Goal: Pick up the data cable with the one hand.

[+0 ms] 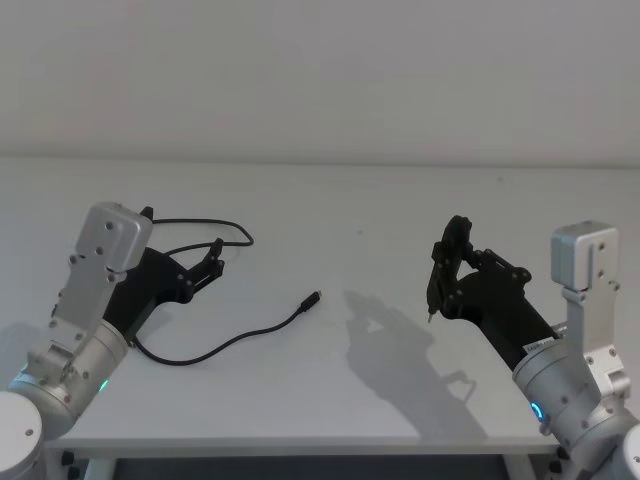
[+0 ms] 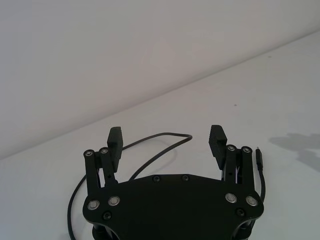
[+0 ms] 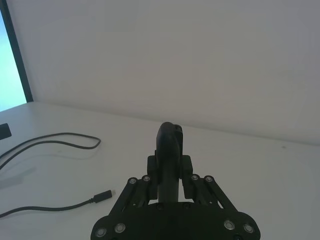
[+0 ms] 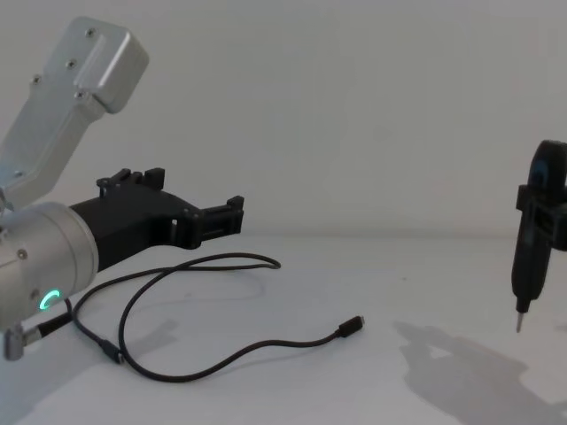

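Cable (image 1: pixel 272 327): lay loose on the left half of the desk (image 1: pixel 380 400). Hovered over it with left gripper (image 1: pixel 213 256), jaws wide, ready to grab. Parked right gripper (image 1: pixel 462 262) aside, jaws pinching a tool (image 1: pixel 437 285).

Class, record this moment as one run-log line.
left end effector: open, over cable | right end effector: shut, raised | cable: on table, ungripped

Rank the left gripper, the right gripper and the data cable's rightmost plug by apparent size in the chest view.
Left gripper, largest, though nearness to the camera helps.
Right gripper, partly cut off at the edge.
Data cable's rightmost plug, smallest.
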